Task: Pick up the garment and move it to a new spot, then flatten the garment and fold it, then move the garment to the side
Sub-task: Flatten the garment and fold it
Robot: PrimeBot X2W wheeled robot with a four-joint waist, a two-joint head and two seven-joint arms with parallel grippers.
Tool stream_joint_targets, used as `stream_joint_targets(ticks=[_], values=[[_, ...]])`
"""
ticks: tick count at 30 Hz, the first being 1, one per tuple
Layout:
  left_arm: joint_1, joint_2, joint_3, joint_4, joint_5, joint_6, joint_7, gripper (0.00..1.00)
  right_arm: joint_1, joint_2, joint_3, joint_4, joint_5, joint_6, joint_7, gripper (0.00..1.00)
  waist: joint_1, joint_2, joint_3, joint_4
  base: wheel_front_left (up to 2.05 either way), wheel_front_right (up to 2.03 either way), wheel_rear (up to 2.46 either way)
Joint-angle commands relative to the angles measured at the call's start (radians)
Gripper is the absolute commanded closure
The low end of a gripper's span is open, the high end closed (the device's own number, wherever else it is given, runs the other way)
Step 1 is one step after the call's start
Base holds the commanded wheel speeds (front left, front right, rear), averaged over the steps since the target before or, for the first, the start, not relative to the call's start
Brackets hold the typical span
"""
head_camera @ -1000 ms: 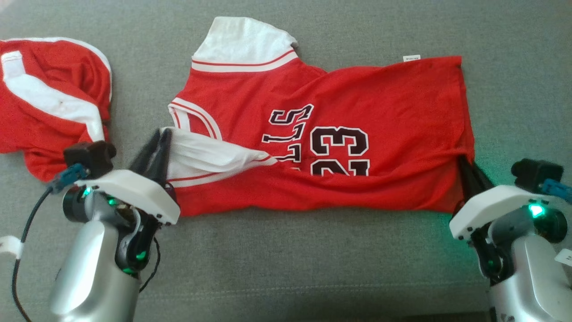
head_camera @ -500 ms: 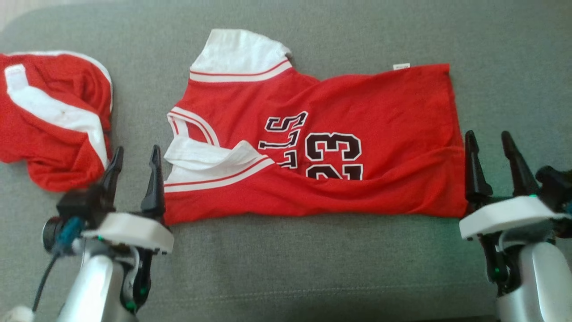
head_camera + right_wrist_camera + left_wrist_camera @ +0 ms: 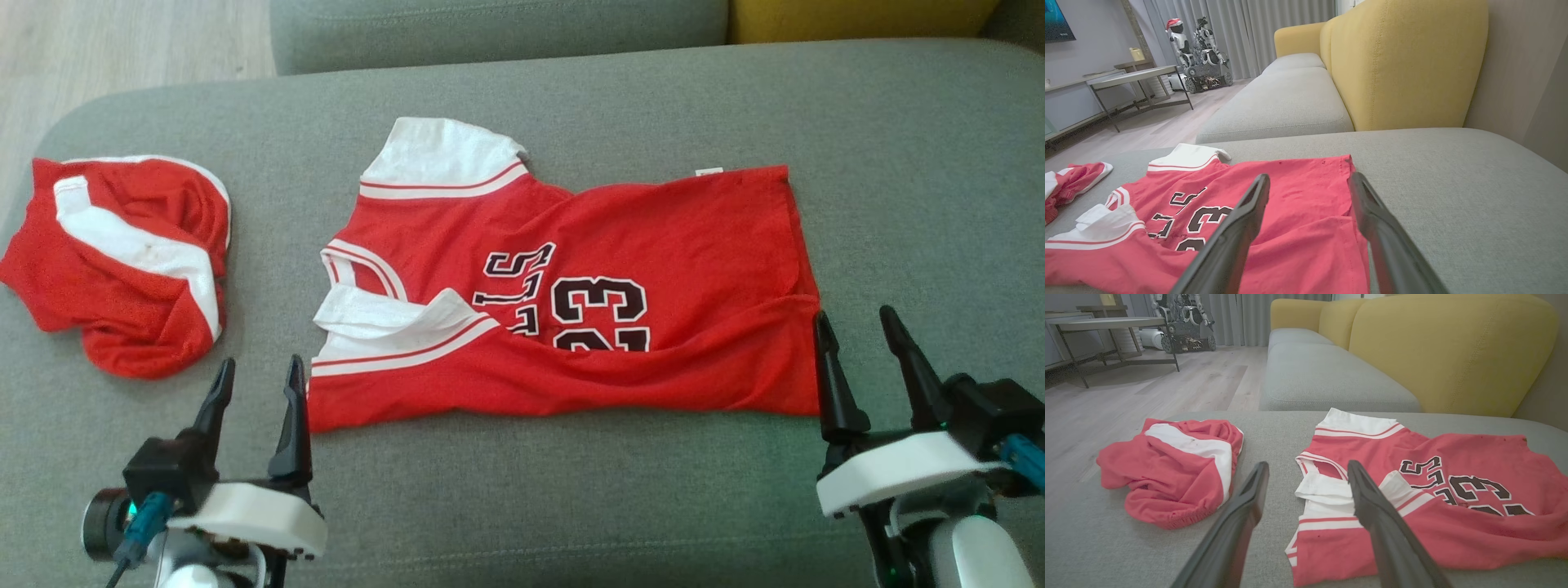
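The red jersey (image 3: 571, 294) lies spread sideways on the grey sofa cushion (image 3: 571, 490), collar end to the left and hem to the right. Its near long edge is folded up toward the middle, so the fold hides the lower part of the black "23". One white sleeve sticks out at the far left corner, and the other is doubled over near the collar.

The left gripper (image 3: 261, 362) stands at the near left corner of the jersey with its fingers spread wide and nothing between them, the inner finger just beside the cloth. The right gripper (image 3: 853, 314) stands at the near right corner, its fingers just as wide apart and empty. Its inner finger is right at the hem's edge, and I cannot tell whether it touches.

Well to the left lies a crumpled red-and-white garment (image 3: 131, 261). A yellow backrest (image 3: 1453, 347) rises beyond the cushion.
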Motion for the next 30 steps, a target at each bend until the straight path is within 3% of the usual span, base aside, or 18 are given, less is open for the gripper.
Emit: stream_joint_targets(ticks=[1,13,17,30], values=[[-0.027,0.022,0.032,-0.042,0.005,0.004,0.009,0.00,-0.017,-0.006,0.023,-0.043,0.001,-0.001,0.012,0.00,0.0000,-0.0001,-0.007,-0.001,0.00,0.00,0.00],[-0.030,0.031,0.015,-0.063,0.001,0.004,0.042,0.00,-0.003,-0.004,0.019,-0.051,0.000,-0.001,0.044,0.00,0.0000,-0.0001,-0.010,0.006,0.00,0.00,0.00],[-0.072,0.032,-0.008,-0.056,0.004,-0.018,0.042,0.00,-0.011,-0.004,0.012,-0.047,0.004,-0.001,0.055,0.00,0.0000,-0.0001,0.008,0.015,0.00,0.00,0.00],[-0.227,-0.009,-0.046,0.198,-0.085,-0.104,0.140,0.00,-0.083,-0.004,-0.053,0.089,-0.021,-0.001,0.163,0.00,0.0000,-0.0001,0.166,0.027,0.00,0.00,0.00]])
